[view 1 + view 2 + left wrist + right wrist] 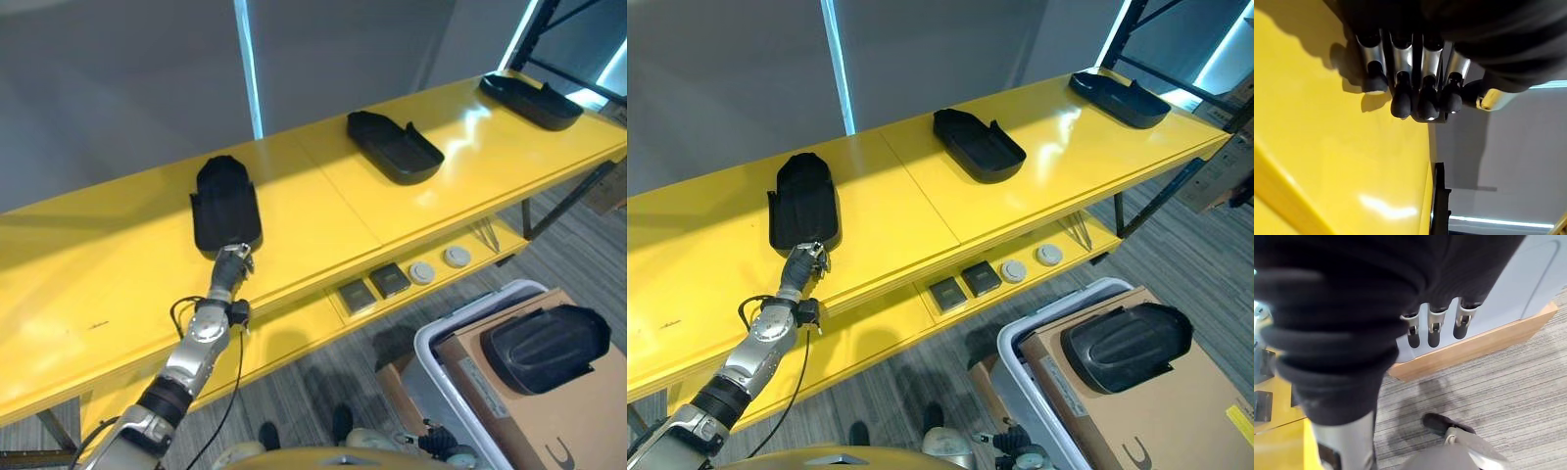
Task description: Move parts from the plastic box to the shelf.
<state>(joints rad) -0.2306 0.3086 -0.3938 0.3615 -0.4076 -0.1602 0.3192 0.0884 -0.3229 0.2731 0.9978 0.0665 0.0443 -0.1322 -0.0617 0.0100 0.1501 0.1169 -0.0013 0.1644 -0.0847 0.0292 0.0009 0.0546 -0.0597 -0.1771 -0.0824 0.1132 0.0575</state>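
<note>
Yellow shelf [323,211] stretches across the scene, carrying three black parts well apart: one [225,206] at the left, one [394,147] mid-shelf, one [529,101] far right. Below right, a plastic box [441,377] holds cardboard with another black part [545,348] on top. Left hand [231,266] rests just beside the leftmost part, fingers [1400,100] straight and together. Right hand [1435,323] hangs above the floor, fingers relaxed.

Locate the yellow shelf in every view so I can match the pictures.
Left eye view: the yellow shelf runs diagonally from lower left to upper right.
Right eye view: the same diagonal band.
Left wrist view: the broad surface beneath the left robot hand.
Right wrist view: its lower level, beside the right robot hand.
Shared landmark: the dark square pieces on the lower level.
</note>
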